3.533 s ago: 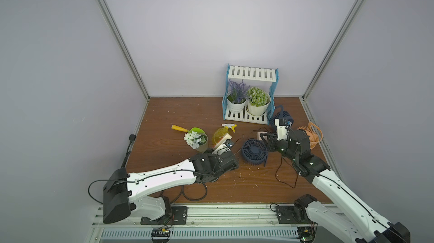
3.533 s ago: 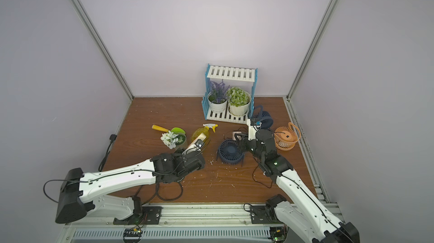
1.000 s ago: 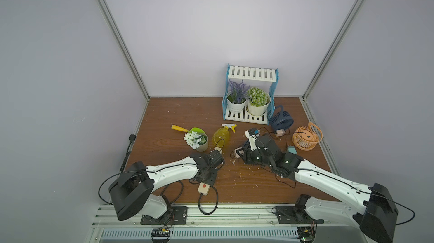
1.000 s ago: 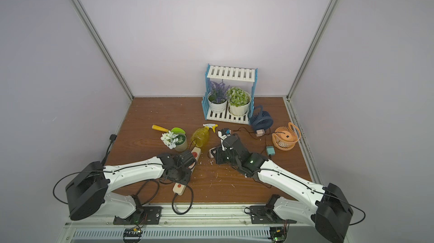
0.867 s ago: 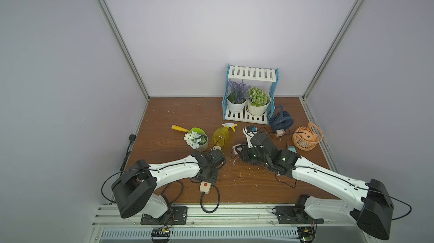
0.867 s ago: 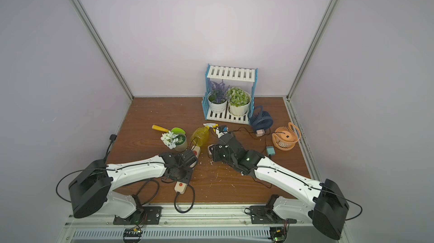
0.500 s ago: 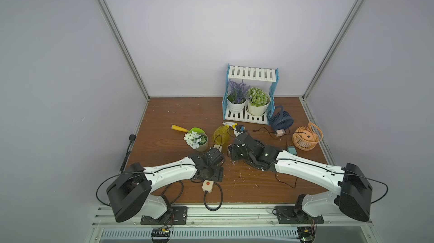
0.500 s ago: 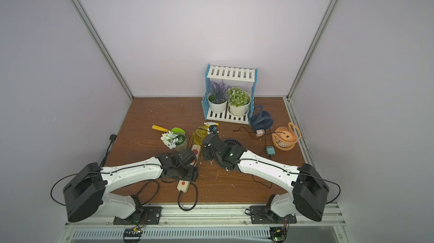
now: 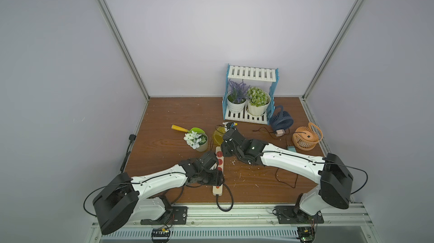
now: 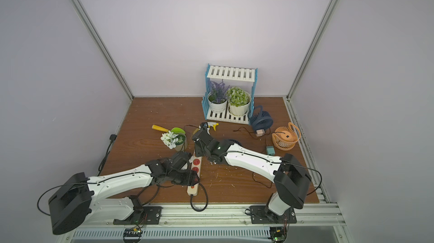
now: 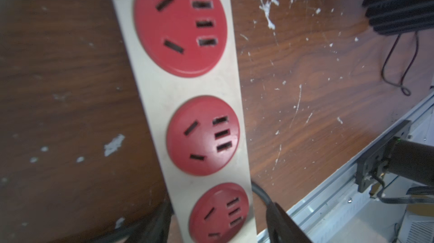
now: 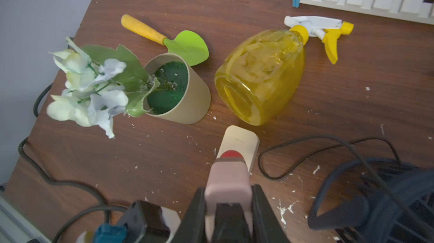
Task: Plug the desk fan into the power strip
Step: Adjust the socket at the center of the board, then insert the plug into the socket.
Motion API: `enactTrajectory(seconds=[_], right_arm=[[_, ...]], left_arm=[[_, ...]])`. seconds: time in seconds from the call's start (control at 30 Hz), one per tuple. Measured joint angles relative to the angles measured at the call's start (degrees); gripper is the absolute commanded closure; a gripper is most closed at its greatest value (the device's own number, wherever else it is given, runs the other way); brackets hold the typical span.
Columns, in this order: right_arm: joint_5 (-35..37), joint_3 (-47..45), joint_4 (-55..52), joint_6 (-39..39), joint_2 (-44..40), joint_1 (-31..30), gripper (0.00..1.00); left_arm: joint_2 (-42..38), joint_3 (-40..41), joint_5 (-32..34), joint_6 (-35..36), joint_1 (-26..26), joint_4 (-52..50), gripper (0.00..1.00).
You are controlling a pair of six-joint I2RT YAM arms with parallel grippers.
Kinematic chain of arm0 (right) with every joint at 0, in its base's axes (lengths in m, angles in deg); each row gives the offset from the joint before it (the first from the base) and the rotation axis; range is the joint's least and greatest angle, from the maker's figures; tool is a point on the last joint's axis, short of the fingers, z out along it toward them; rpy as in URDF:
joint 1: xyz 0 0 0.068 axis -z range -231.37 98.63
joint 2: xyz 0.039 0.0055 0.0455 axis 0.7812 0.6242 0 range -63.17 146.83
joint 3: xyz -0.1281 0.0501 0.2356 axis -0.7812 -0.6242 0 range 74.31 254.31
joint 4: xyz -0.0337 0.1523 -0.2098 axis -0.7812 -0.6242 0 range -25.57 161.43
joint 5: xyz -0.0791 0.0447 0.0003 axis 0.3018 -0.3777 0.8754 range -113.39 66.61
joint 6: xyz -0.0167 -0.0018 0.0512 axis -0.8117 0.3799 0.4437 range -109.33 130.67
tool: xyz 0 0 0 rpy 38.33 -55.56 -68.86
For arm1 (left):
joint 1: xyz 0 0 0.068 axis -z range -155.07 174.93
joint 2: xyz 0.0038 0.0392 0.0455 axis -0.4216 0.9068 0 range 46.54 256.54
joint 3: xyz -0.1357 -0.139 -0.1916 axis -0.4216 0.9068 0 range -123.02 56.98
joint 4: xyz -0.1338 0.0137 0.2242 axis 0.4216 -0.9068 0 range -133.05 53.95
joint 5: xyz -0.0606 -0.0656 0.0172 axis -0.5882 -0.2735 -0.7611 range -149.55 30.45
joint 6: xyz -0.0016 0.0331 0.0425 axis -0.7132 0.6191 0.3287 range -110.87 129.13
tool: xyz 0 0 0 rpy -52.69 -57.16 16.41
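1. Cream-beige plastic marks the power strip (image 9: 220,159), which lies on the brown table (image 9: 169,117). It runs roughly from the front rail toward the back, with its far end just beside a tipped yellow spray bottle (image 12: 260,77).
2. The left gripper (image 11: 218,227) stands spread astride the strip's near part, one finger on each side. That wrist view is blurred, so whether the pads press the sides is unclear; it is probably only a loose brace.
3. The right gripper (image 12: 229,197) pinches a pink plug (image 12: 226,178), which hangs over the end socket and hides most of its red disc. The prongs are out of sight.
4. A few seconds ago this gripper was well apart from the strip, on its own side. It has since swung across to the far end, and the strip's near end has shifted slightly. Carrying looks finished, so alignment and the downward push remain.
5. The dark desk fan (image 12: 385,197) lies near the plug. Its thin cord (image 12: 305,141) looks slack and should not tug.
6. Further out are a flower pot (image 12: 185,96) and a green trowel (image 12: 187,44). A blue fan (image 9: 281,121) and an orange fan (image 9: 306,137) sit well apart.
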Motion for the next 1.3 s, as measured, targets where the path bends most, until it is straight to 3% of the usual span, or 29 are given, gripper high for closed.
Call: enactTrajectory(seconds=[0.17, 0.53, 0.87, 1.3], right_arm=[[0.0, 3.2, -3.9, -0.3, 4.5, 0.0, 1.0], [0.0, 6.0, -8.3, 2.3, 6.9, 0.0, 1.0], [-1.5, 8.3, -8.4, 5.6, 10.8, -0.2, 1.0], [1.7, 8.9, -11.7, 8.1, 11.0, -1.1, 1.0]], left_arm=[[-1.8, 1.8, -1.1, -2.3, -3.3, 0.7, 0.49], [-1.6, 3.1, -4.8, -3.3, -6.0, 2.9, 0.57], [-0.6, 3.2, -6.5, -3.3, -6.5, 4.5, 0.6], [-0.5, 3.2, -6.7, -3.3, -6.6, 4.5, 0.61]])
